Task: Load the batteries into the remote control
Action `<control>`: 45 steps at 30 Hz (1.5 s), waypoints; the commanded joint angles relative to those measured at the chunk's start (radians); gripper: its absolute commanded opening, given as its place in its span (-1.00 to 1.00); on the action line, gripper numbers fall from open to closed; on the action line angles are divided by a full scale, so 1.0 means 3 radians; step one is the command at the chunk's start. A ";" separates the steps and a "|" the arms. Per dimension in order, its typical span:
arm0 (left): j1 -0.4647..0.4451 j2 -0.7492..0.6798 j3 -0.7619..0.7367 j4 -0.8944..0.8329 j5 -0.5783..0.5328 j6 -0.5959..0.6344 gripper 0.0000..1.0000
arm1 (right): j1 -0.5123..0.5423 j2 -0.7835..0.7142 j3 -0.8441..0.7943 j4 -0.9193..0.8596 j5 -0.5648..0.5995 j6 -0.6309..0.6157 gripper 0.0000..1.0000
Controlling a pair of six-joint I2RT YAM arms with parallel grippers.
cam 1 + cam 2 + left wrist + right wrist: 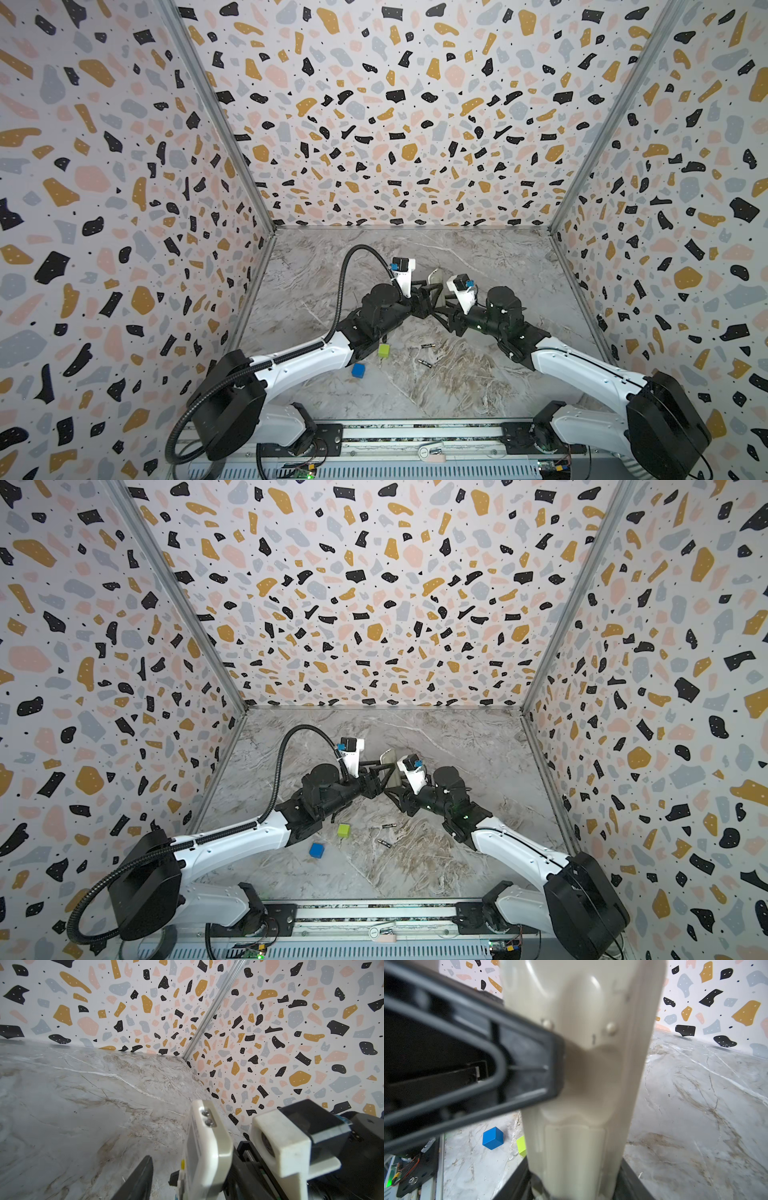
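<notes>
**Item 1: remote control** [435, 276]. We list it upright, display end up, beyond the green cube [384, 350] on the side away from the robot's base, btwn both tools. The left wrist view gives it edge-on [205, 1147], w/ screen and a yellow button on one face. The right wrist view gives its plain back [602, 1084], w/ a rectangular panel outline at the lower end. Its foot is clear of the table [478, 386].

**Item 2: right gripper** [444, 307]. Clamped on the remote control's lower part, w/ a finger on each side.

**Item 3: left gripper** [434, 289]. Jaws part-way apart, straddling the remote control higher up. One finger [508, 1068] lies flat on the back. The other finger [141, 1178] stands clear of the button face, w/ a gap showing. We log no firm hold.

**Item 4: batteries, qty 2.** One battery [427, 345] and the other battery [424, 363] lie loose on the table near the green cube, on its right-arm side. They are apart from each other and neither tool touches them.

**Item 5: blue cube** [358, 370]. Near the green cube, toward the base and the left-arm side.
</notes>
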 commanded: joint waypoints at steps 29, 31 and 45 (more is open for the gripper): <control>-0.0036 0.0199 0.0273 0.0011 -0.0191 0.0127 -0.91 | 0.0129 -0.0057 0.0154 -0.0054 0.0096 -0.0194 -0.59; -0.0001 0.0197 0.0277 -0.0041 -0.0120 0.0091 -0.97 | 0.0146 -0.0059 0.0153 -0.0054 0.0078 -0.0231 -0.40; 0.0707 -0.0217 0.0142 -0.1033 0.0910 0.0184 -1.00 | 0.0254 -0.0396 -0.0128 0.0290 -0.0191 -0.0667 0.65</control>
